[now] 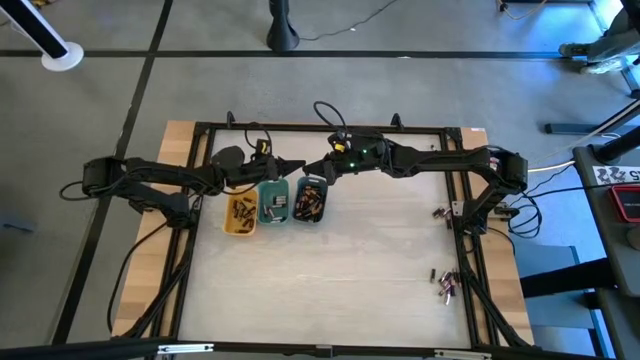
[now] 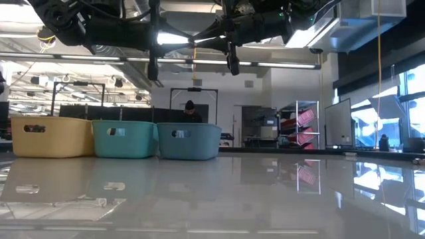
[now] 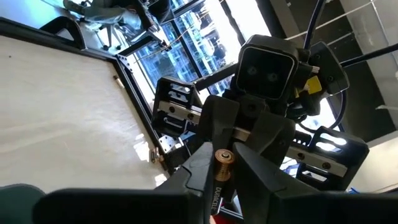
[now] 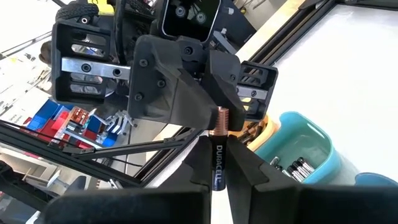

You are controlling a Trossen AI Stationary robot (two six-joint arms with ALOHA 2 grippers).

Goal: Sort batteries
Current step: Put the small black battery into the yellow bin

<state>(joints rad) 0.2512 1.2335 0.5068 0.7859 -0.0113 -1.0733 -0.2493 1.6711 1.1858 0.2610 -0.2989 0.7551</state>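
Note:
One battery (image 4: 218, 163), black with a copper end, hangs in the air above the far rim of the grey-blue tray (image 1: 310, 203). Both grippers are shut on it. My left gripper (image 1: 302, 168) comes in from the table's left, and my right gripper (image 1: 318, 172) from the right, tip to tip. The battery lies about level, front to back. The yellow tray (image 1: 240, 213), the green tray (image 1: 272, 203) and the grey-blue tray stand in a row on the table. Each holds sorted batteries. My left gripper (image 3: 223, 164) pinches the battery's black labelled body (image 3: 214, 194) between its two fingers, just next to the copper end (image 3: 224, 155). The fingers reach in level from the table's left and lie across the battery, which is clear of the trays. My right gripper (image 4: 217, 147) pinches the same battery's black body (image 4: 218, 168) between its two fingers, with the copper end (image 4: 222, 120) sticking out past them. The fingers come about level from the table's right, across the battery.
Loose batteries lie by the right frame rail (image 1: 440, 212) and near the front right (image 1: 446, 285). A black frame (image 1: 320, 128) borders the table. Broad bare tabletop (image 1: 340, 280) lies in front of the trays. A person (image 2: 190, 109) stands far behind the table.

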